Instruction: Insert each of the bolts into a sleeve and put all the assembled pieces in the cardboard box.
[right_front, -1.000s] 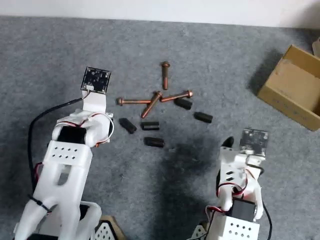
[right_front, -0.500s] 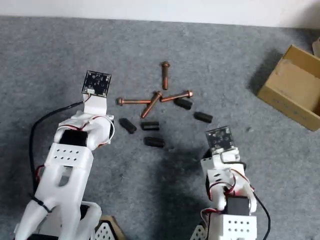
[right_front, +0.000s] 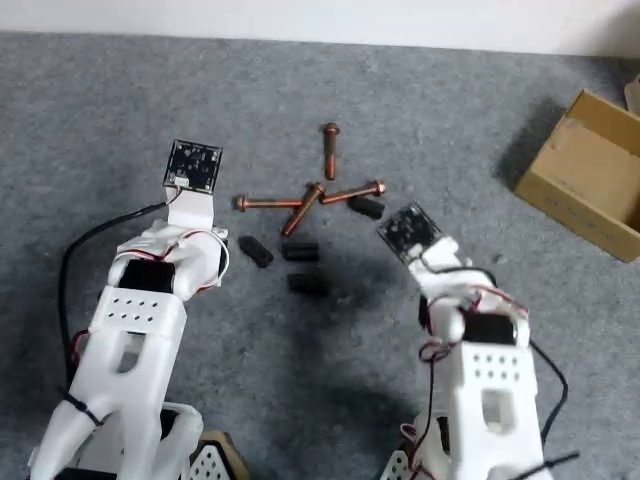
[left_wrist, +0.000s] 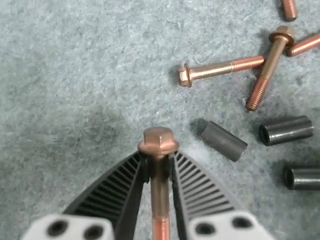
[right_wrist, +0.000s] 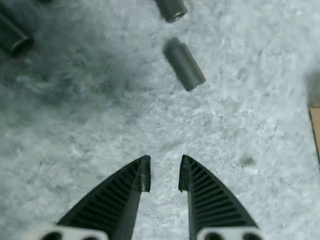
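Observation:
My left gripper (left_wrist: 158, 162) is shut on a copper bolt (left_wrist: 158, 141) that stands head outward between its fingers, above bare carpet. Beyond it lie loose copper bolts (left_wrist: 220, 70) and black sleeves, the nearest sleeve (left_wrist: 224, 141) just to one side. My right gripper (right_wrist: 164, 176) is open with nothing between its fingers, a short way from a black sleeve (right_wrist: 184, 64). In the high view several bolts (right_front: 302, 208) and sleeves (right_front: 300, 251) lie mid-table between the left arm (right_front: 150, 270) and the right arm (right_front: 455, 300). The cardboard box (right_front: 590, 175) is at the far right.
Grey carpet covers the table. More sleeves (right_wrist: 171, 9) lie beyond the right gripper. The right arm's wrist board (right_front: 410, 230) covers part of the carpet beside the sleeve (right_front: 367, 207) closest to it. Open carpet lies between the right arm and the box.
The right arm has swung forward and to the left, toward the sleeves, and now covers the rightmost one. The left arm has barely shifted and still holds its bolt.

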